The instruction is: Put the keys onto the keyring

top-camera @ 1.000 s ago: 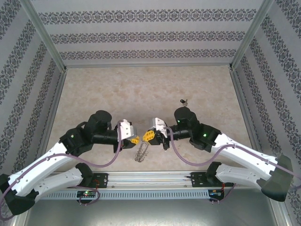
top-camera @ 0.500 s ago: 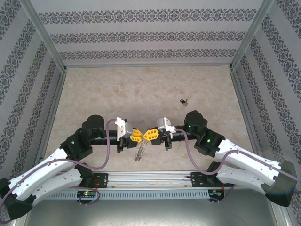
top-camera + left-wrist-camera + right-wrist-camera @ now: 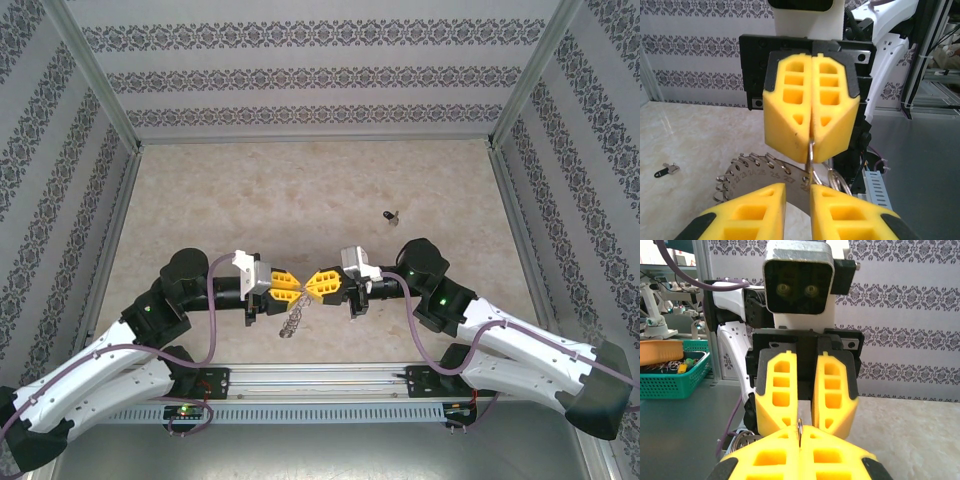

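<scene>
Right claw [image 3: 318,284]: clamped on the keyring [image 3: 290,320] rim.
Left claw [image 3: 290,287]: slightly parted astride the keyring; grip unclear.
Key [image 3: 391,215]: on the table [image 3: 300,190], well beyond the right claw; right arm nearer.

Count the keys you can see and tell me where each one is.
1. A small dark-headed key lies alone on the table, right of centre, apart from the keyring. Others may be hidden behind the keyring.

Beige marbled table [image 3: 300,190], one small dark-headed key [image 3: 391,215] lying flat toward its far right.
</scene>
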Tool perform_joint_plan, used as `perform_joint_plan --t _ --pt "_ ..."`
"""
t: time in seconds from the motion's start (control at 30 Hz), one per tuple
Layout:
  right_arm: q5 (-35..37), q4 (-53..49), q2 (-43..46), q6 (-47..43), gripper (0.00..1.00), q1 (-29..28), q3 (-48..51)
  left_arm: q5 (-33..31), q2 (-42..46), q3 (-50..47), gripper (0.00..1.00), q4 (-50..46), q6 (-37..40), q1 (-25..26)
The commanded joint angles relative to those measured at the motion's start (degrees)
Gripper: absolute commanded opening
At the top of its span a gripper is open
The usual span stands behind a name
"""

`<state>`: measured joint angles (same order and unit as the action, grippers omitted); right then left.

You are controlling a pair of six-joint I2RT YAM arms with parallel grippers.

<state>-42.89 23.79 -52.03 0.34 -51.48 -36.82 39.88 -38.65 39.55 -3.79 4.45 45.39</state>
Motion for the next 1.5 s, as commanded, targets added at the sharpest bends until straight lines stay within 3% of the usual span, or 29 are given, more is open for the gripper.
perform_joint_plan --t 0.0,0.23,0.5,0.63,0.7,0.83,1.13,1.47 --pt "-0.1 3.1 0.4 1.0 0.0 0.6 0.5 1.4 0.7 0.9 0.21 2.5 0.7 0.7" --pt "-0.8 3.4 -0.1 1.2 0.0 0.6 0.3 1.9 -1.2 1.7 0.19 3.9 1.2 0.7" --pt "-1.1 1.9 0.3 0.5 0.0 0.7 0.2 1.0 -1.9 2.1 0.01 4.7 1.5 0.7" --pt "-0.5 -1.4 0.9 -0.8 0.0 0.7 -0.1 0.2 -1.9 3.3 0.0 2.3 3.1 0.7" --pt "0.4 -3.0 1.5 -1.5 0.0 0.7 0.1 -0.4 -1.9 4.5 0.0 -0.8 4.7 0.7" --pt "3.4 -7.5 3.0 -3.3 0.2 0.7 0.3 -1.3 -3.5 9.5 0.0 -11.5 9.9 0.7" --pt "6.9 -14.3 4.6 -6.5 0.21 0.7 0.0 -1.5 -10.9 22.6 0.0 -35.9 20.5 0.6" --pt "5.9 -15.3 5.5 -6.9 0.21 0.7 -0.6 -4.1 -14.4 26.9 0.0 -43.6 24.7 0.6"
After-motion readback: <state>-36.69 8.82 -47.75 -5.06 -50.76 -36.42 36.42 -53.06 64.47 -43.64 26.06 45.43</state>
